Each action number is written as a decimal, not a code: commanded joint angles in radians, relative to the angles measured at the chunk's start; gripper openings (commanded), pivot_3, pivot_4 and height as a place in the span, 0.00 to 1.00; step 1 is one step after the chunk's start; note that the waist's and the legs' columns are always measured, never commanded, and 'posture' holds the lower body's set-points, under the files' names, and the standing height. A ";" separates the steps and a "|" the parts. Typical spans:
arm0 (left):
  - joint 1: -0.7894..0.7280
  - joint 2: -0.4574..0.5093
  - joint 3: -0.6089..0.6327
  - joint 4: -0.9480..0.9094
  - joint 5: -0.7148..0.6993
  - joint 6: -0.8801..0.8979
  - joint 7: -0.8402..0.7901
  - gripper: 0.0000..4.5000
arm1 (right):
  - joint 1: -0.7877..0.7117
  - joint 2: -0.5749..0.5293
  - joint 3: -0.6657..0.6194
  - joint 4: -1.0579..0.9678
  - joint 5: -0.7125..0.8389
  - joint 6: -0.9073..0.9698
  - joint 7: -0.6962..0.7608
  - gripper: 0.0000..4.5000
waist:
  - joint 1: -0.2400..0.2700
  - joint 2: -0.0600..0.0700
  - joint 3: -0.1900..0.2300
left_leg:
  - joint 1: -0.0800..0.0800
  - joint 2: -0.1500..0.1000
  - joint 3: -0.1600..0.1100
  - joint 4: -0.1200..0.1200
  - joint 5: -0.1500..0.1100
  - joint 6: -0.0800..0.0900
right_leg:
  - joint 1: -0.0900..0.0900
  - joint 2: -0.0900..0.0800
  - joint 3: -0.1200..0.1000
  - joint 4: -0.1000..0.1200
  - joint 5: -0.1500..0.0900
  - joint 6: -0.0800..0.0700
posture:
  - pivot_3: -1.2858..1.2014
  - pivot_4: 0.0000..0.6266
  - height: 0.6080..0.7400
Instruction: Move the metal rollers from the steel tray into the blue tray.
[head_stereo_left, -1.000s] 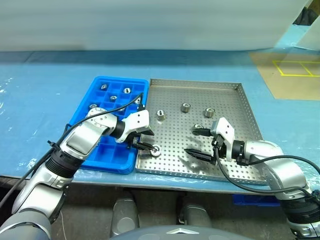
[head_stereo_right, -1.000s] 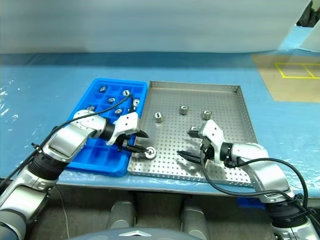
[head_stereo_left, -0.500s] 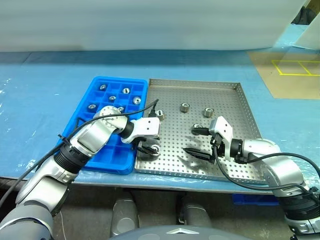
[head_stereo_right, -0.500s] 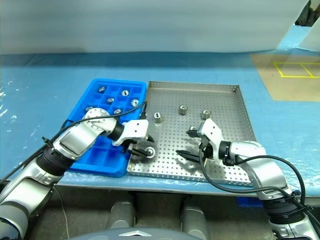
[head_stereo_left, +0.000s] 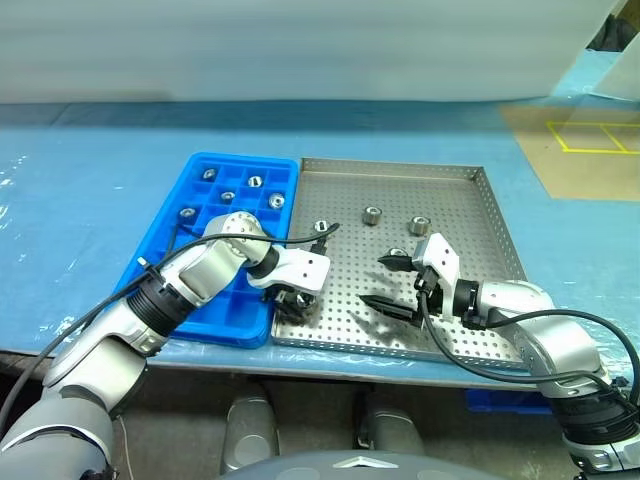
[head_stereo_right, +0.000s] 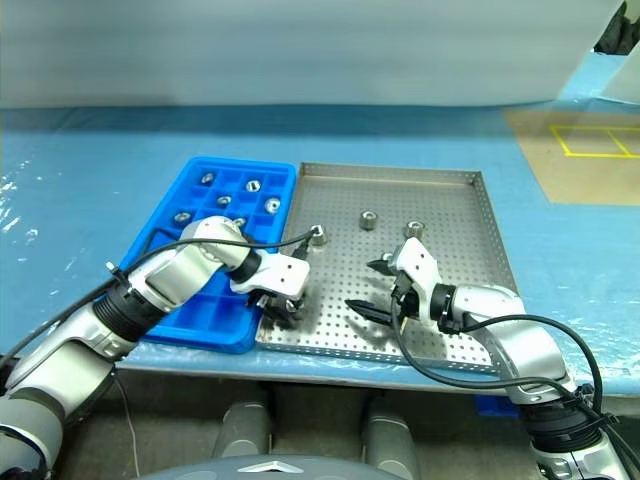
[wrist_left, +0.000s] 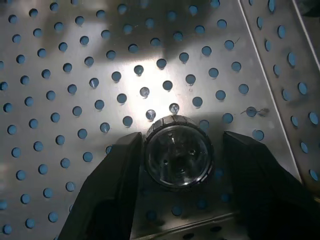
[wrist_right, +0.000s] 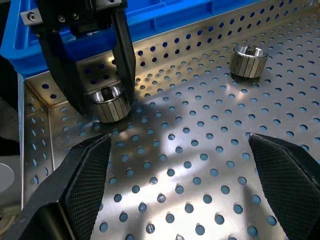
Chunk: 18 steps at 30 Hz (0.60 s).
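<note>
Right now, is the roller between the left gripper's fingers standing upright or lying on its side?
Upright: the roller stands on the steel tray, its open end facing up.

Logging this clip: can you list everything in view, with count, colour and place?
Steel tray: one, silver, perforated, centre of table.
Blue tray: one, bright blue, touching the steel tray's left side.
Rollers in steel tray: five, silver-grey; four mid-tray, one near the front-left corner.
Rollers in blue tray: at least five, far compartments.
Table cover: one, blue sheet.
Left hand: at the front-left roller.
Right hand: open, over the steel tray.
</note>
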 joint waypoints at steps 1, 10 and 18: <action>0.011 -0.022 -0.003 0.030 0.014 -0.002 0.017 0.36 | -0.003 0.001 -0.019 -0.034 0.018 -0.001 -0.003 1.00 | -0.001 0.000 0.000 | 0.000 -0.001 0.000 0.000 0.000 0.000 | 0.000 -0.001 0.000 0.000 0.000 0.000 | 0.52 0.24 1.00; 0.044 -0.020 0.040 0.005 0.008 0.034 0.038 0.36 | -0.006 -0.001 -0.018 -0.027 0.016 -0.005 -0.004 1.00 | -0.006 0.000 0.000 | 0.001 0.000 0.000 0.000 0.000 0.001 | 0.000 -0.001 0.000 0.000 0.000 0.001 | 0.52 0.24 1.00; 0.010 -0.128 0.258 -0.026 -0.074 0.206 0.273 0.36 | -0.016 0.005 -0.004 -0.005 0.007 -0.017 0.001 1.00 | -0.004 0.000 0.000 | -0.002 0.000 0.000 0.000 0.000 0.001 | -0.001 -0.001 -0.001 0.000 0.000 0.000 | 0.53 0.24 1.00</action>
